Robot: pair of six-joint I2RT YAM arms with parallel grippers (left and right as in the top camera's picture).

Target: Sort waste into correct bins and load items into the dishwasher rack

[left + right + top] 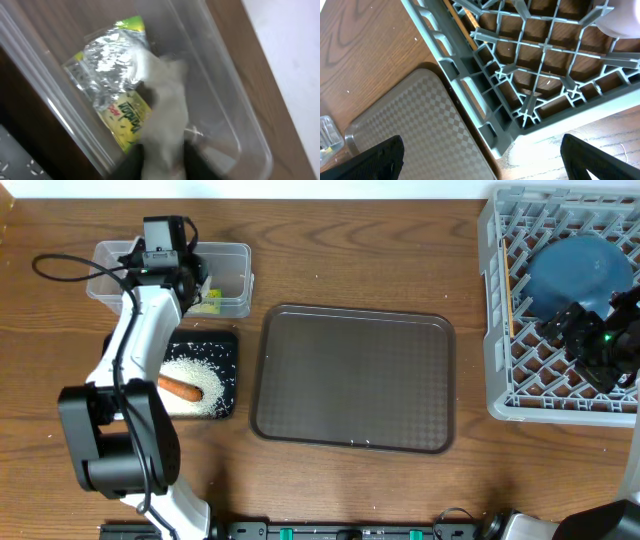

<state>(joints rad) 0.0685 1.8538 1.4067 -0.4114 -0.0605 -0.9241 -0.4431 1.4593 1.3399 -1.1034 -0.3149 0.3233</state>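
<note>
While the left gripper [164, 166] hangs over the clear tub [235, 250] at the overhead frame's upper left, we see the tissue [167, 105] between its fingers, beside the wrapper [107, 65], yet cannot tell pinched from released. If it clings, we risk dragging it out; the right gripper [482, 150] gapes empty over the rack [497, 330].

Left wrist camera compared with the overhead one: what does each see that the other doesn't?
Only the left wrist view shows a crumpled white tissue lying against the wrapper, and the wrapper's silver foil. Only the overhead view shows the brown tray, the black tray holding rice and a carrot, and the grey rack with a teal bowl in it. Both show the clear tub and the wrapper's yellow-green edge.
</note>
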